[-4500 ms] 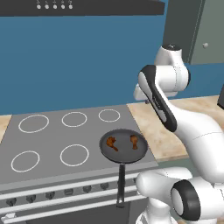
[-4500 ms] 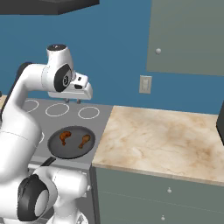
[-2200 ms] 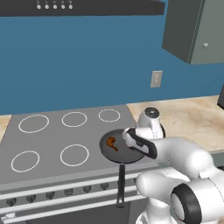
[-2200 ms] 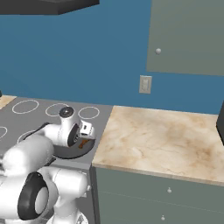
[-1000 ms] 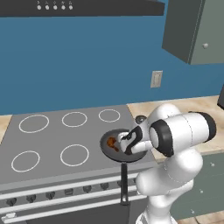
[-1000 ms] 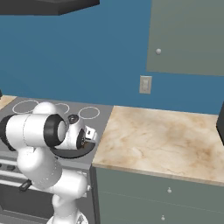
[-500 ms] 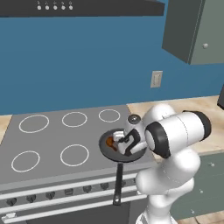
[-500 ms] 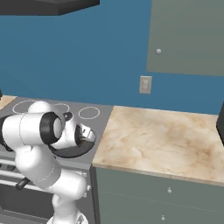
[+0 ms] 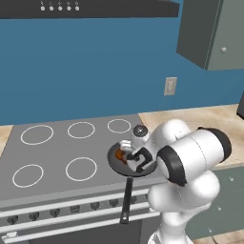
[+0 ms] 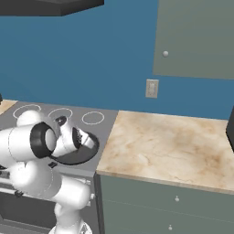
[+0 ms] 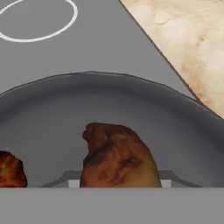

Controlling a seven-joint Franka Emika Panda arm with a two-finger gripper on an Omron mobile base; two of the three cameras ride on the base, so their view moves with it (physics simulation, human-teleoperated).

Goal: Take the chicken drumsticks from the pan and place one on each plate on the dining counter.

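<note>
— So, what's nearest to us?

— The white arm, folded low over the front right of the stove (image 9: 57,152). Its hand (image 9: 138,159) is down inside the pan (image 9: 116,164), right over the meat.

— Is it gripping anything?

— Looks like it. In the hand view one drumstick (image 11: 116,159) sits right up against the bottom edge, with a finger (image 11: 65,178) showing on either side of it, so the hand appears closed on that piece. From the left base view I can see only a bit of orange-brown by the dark fingers.

— And the other piece?

— A second drumstick (image 11: 11,170) lies just beside the first, at the left edge of the hand view, also on the pan floor.

— Where's the pan exactly?

— On the grey stove top, at its front right corner, its long black handle (image 9: 127,200) pointing out over the stove's front edge.

— Beyond that?

— White burner rings (image 9: 81,129) further back, a beige marble surface (image 10: 169,146) to the right, then the blue wall with an outlet (image 10: 151,88) and a grey-green cabinet (image 10: 196,39) above.
</note>
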